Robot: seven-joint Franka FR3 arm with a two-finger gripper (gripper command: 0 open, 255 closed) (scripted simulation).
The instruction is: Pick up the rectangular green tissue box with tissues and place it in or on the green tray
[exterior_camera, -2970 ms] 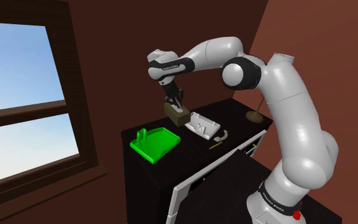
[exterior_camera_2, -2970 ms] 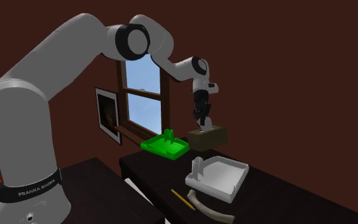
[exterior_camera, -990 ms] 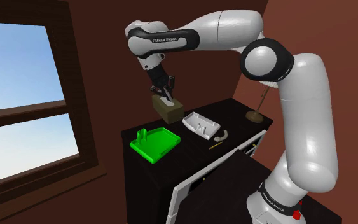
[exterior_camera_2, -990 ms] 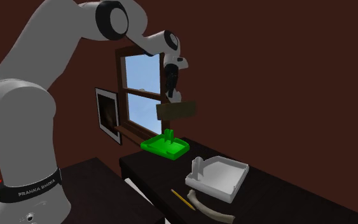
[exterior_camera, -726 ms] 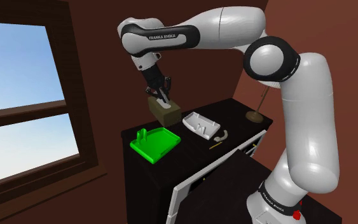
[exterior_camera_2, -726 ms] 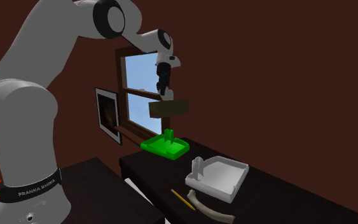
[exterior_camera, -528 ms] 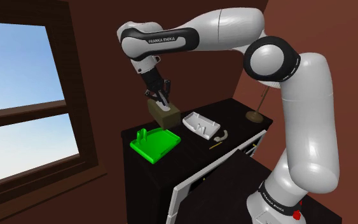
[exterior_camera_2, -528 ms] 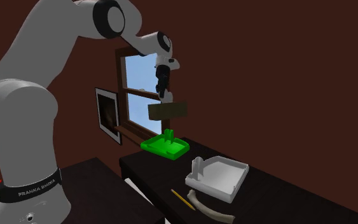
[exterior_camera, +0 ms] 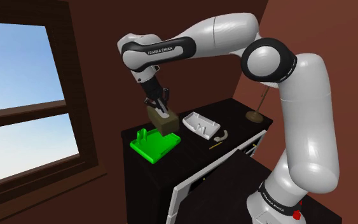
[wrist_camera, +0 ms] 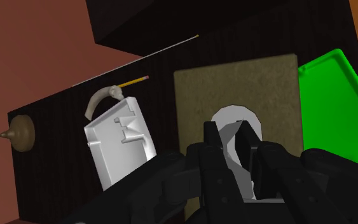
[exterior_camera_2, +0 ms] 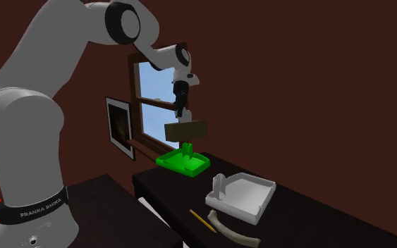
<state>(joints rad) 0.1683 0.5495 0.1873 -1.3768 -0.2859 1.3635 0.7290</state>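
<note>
Wrist view, gripper [wrist_camera: 233,137]: the two black fingers [wrist_camera: 210,135] are closed on the white tissue [wrist_camera: 231,119] that rises from the box's top slot.
Tissue box [wrist_camera: 234,83]: olive-brown and rectangular, hanging from the pinched tissue. It hangs clear of the green tray's rim.
Shoulder view: the gripper [exterior_camera: 160,108] points down and holds the tissue box [exterior_camera: 162,120] tilted over the far corner of the green tray [exterior_camera: 153,145].
Second exterior view: the tissue box [exterior_camera_2: 185,131] hangs in the air under the gripper [exterior_camera_2: 184,115]. The upright post [exterior_camera_2: 188,148] of the green tray [exterior_camera_2: 182,163] ends just below the box's underside.
Neighbours: a white tray [exterior_camera: 199,123] lies apart from the green one, nearer the stand.
Table edge: a pencil [exterior_camera: 215,145] and a curved pale piece [exterior_camera: 221,135] lie near the dark table's [exterior_camera: 190,156] edge.
Far corner: a brass stand [exterior_camera: 255,116] sits by the wall.
</note>
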